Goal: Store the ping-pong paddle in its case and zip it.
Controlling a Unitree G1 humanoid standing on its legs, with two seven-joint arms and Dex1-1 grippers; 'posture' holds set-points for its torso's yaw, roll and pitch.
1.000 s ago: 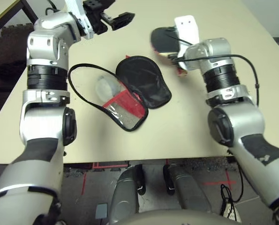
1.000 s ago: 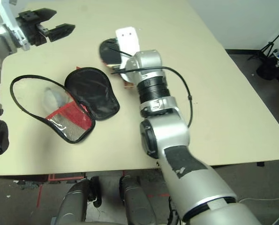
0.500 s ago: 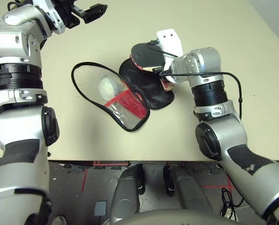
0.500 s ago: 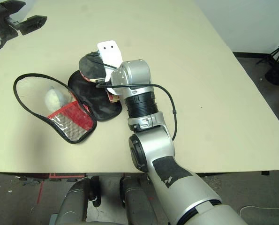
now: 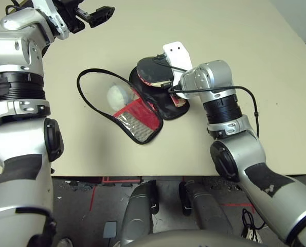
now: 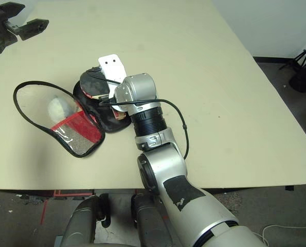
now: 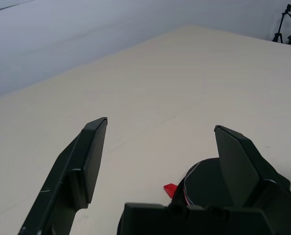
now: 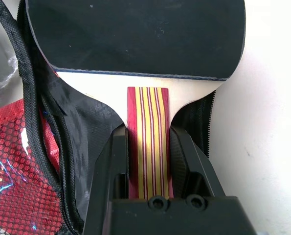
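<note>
Paddle: we see the ping-pong paddle (image 8: pixel 135 34) w/ round black rubber face, thin red edge in head views, pale wood neck, handle striped red/yellow/dark. Face has a few small pale specks we can make out.
Paddle loc: held over the black half of the case (image 5: pixel 160 98), blade lying across its far end, handle toward the robot.
R gripper: right gripper (image 8: pixel 147 147) clamped on the handle, one black finger each side, touching the wood; narrow grip.
Case: unzipped, laid flat on the table (image 5: pixel 235 56). Black lining half under paddle; other half to robot's left has clear window, red mesh pocket (image 5: pixel 137 116), black zipper rim.
Other: small grey-white soft lump (image 5: pixel 118 95) sits inside the clear half.
L gripper: left gripper (image 7: pixel 160 147) spread wide, nothing between fingers, up over far-left table, well apart from case.
</note>
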